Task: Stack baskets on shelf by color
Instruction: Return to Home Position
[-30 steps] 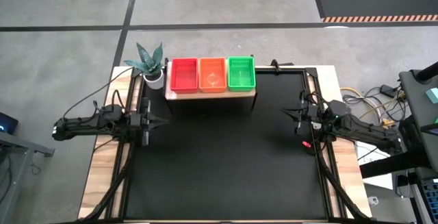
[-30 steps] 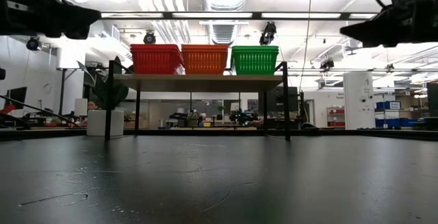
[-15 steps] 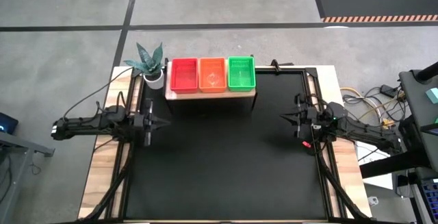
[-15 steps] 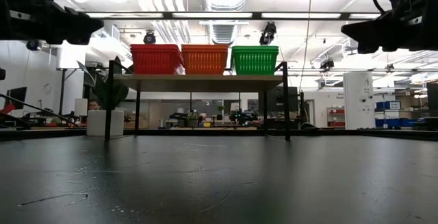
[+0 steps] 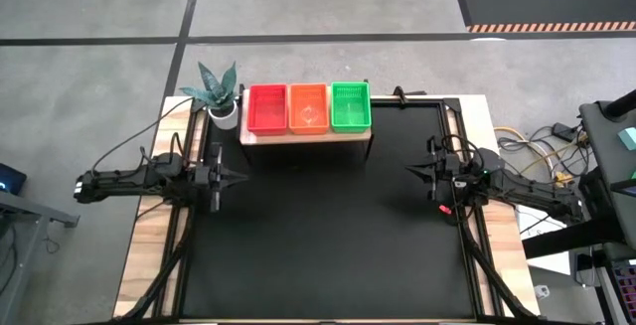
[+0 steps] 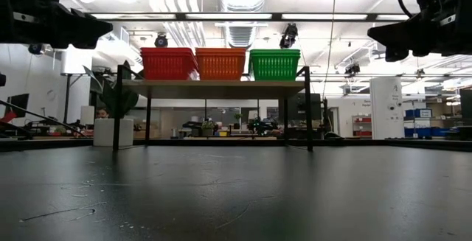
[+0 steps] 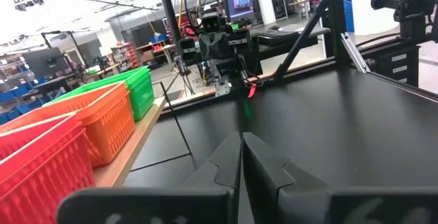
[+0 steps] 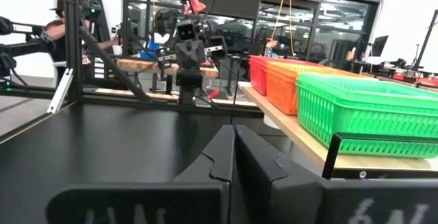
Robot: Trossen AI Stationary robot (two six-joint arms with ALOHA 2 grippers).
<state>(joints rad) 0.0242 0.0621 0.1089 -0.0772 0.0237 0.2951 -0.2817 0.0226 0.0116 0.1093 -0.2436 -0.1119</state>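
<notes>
In the high view the shelf stands at the far edge of the black counter, beside a potted plant. It carries three side-by-side piles: the red baskets, the orange baskets and the green baskets. No basket lies loose on the counter. The left gripper and right gripper sit near opposite sides, well apart from the shelf and holding nothing. The low view shows the three piles level in height along the shelf, each of a single colour, though the number in each cannot be counted. Both arms hang high at the upper corners. The left wrist view shows that arm's fingers pressed together and empty, with the piles on the shelf close alongside. The right wrist view shows the same closed, empty fingers on that arm, with the green pile nearest. The sorting looks finished, and nothing seems left to do. No brand, label or writing is legible in any view.
</notes>
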